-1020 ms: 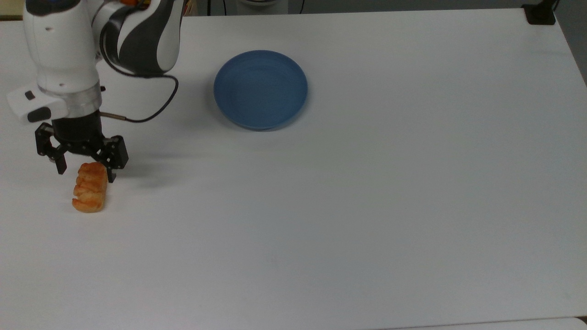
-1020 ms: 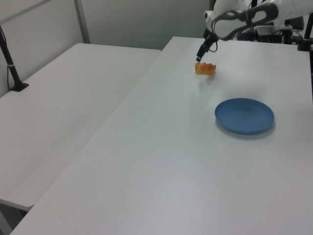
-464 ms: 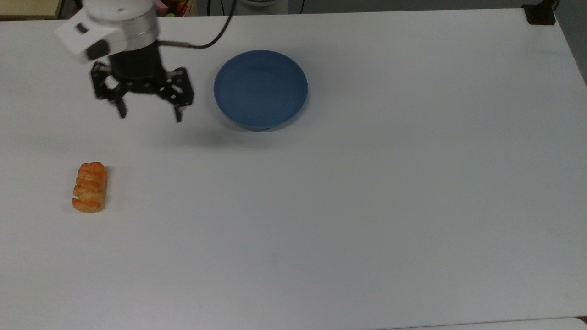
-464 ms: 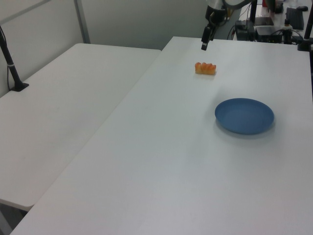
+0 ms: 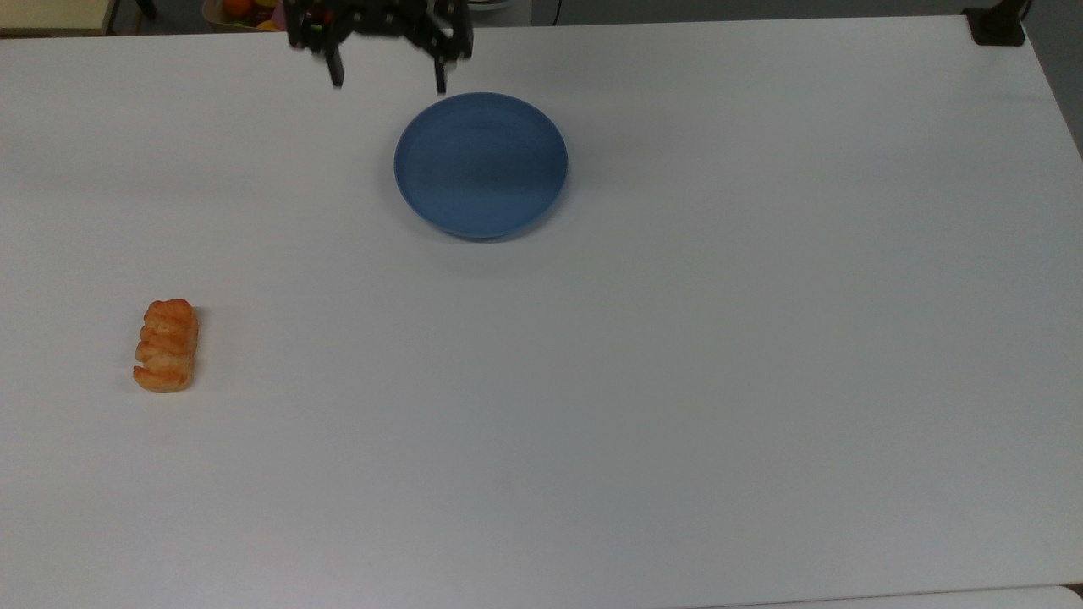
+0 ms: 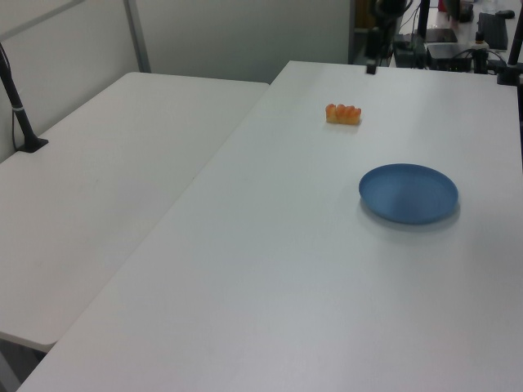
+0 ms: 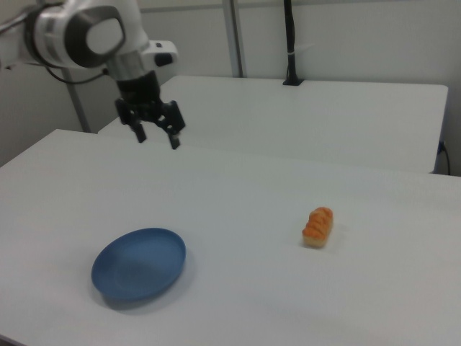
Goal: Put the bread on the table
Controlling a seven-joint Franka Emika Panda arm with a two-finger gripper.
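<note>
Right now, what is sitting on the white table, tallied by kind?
Bread: 1, lying directly on the table
Blue plate: 1, nothing on it
Total: 2

The tool hangs open above the table, apart from both.

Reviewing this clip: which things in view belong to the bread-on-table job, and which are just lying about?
Part of the job:
- the bread, lying on the table, apart from the plate
- the table, plain white
- the gripper, open, raised near the table's far edge in the top view

Just lying about:
- the blue plate, with nothing on it
</note>
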